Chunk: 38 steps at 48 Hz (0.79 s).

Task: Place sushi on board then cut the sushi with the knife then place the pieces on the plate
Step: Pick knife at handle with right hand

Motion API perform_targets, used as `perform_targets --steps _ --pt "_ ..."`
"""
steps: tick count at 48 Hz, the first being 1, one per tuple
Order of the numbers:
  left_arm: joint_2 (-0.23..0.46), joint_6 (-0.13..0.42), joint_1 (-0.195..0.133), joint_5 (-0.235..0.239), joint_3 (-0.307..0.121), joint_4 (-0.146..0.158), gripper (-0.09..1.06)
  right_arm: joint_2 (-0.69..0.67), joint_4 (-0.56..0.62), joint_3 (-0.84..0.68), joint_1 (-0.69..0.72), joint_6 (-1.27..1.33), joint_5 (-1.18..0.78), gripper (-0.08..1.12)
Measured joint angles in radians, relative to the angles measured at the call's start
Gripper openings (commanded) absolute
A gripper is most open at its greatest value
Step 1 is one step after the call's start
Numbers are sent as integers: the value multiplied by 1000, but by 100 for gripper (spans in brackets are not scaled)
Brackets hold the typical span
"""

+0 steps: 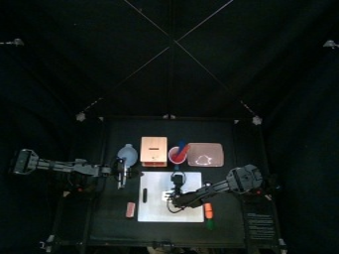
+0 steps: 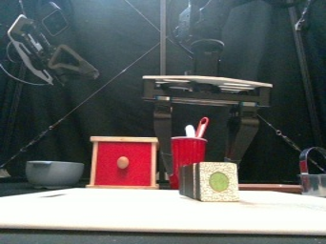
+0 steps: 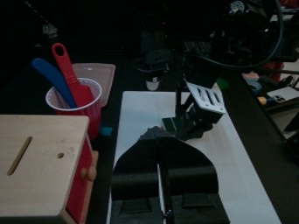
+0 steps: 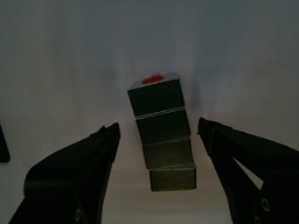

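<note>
Right arm: the right gripper (image 4: 158,127) hangs over the white cutting board (image 1: 157,203), which lies at the near middle of the table. Its two jaws are spread wide and have hold of nothing.

Task item: the toy sushi roll of dark green blocks (image 2: 211,181) lies flat on the board, directly beneath this gripper. The right wrist view shows four blocks in a row, joined, running between the two jaws. There is clear board on either side, and neither jaw touches the roll.

Left arm: the left gripper (image 3: 163,144) is held off the left side of the board, near the pale wooden box with a red drawer front (image 2: 124,162). Its jaws appear closed together, with nothing between them.

Other items:
- The red cup (image 2: 189,157) stands just right of the box, at the far side of the board. It holds the blue toy knife (image 3: 52,79) and the red toy knife (image 3: 65,63), both handle up.
- The flat pink tray (image 1: 208,157) lies right of the cup.
- A blue-grey bowl (image 2: 53,172) sits left of the box.
</note>
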<state>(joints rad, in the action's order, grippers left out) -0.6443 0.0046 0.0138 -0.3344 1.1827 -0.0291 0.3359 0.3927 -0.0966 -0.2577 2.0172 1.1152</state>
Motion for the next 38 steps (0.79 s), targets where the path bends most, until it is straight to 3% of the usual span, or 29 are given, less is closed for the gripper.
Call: perform_targets --steps 18,38 --pt "-2 2 20 2 6 0 -2 -230 54 -48 74 -388 40 99" --pt "-5 2 46 2 18 0 -2 -469 -155 -87 400 -1029 43 99"
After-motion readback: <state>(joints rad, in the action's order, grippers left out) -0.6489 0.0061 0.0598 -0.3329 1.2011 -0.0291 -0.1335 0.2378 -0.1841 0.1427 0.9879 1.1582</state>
